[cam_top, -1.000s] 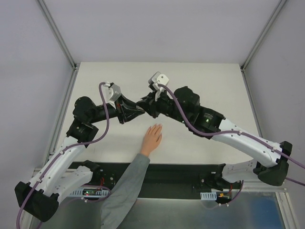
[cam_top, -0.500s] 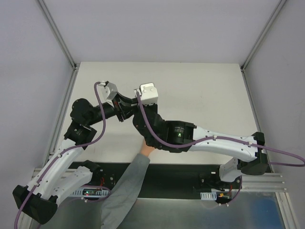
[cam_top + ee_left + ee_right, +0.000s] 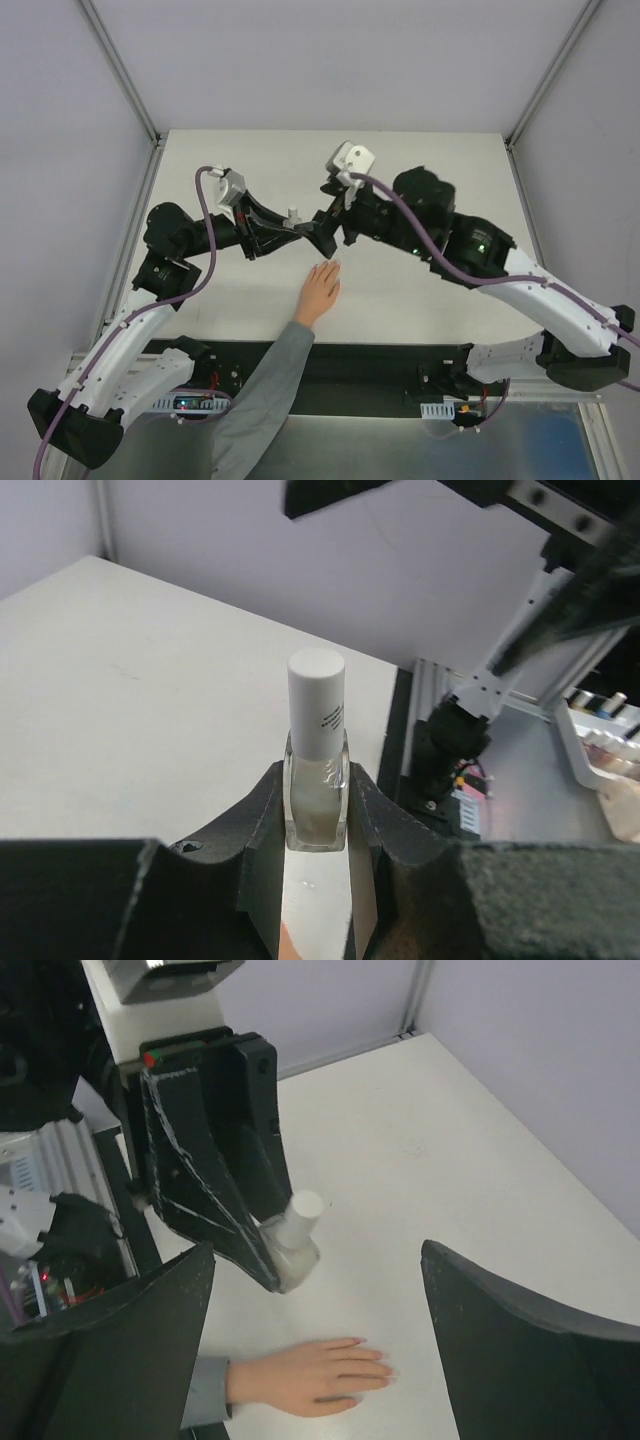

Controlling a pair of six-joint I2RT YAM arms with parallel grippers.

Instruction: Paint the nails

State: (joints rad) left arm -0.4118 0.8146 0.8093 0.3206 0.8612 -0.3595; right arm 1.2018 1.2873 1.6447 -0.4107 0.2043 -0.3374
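A pale hand (image 3: 319, 291) with a grey sleeve lies flat on the white table, fingers pointing away from the arm bases. Its nails (image 3: 385, 1368) are tiny pinkish tips, seen in the right wrist view. My left gripper (image 3: 316, 798) is shut on a small translucent bottle (image 3: 316, 792) with a white cap (image 3: 317, 702), held above the table just beyond the hand (image 3: 305, 1375). My right gripper (image 3: 318, 1255) stands wide open above the hand, with nothing between its fingers. The bottle (image 3: 291, 1250) sits just ahead of it to the left.
The two grippers (image 3: 295, 226) (image 3: 332, 236) nearly meet over the middle of the table (image 3: 430, 160). Metal frame posts (image 3: 130, 80) rise at the back corners, between grey walls. The arm bases and electronics (image 3: 190, 400) sit along the near edge, beside the sleeve.
The right gripper has gone from nearly shut to wide open. The right arm swung left over the hand and then back right. The left gripper kept hold of the bottle and barely moved.
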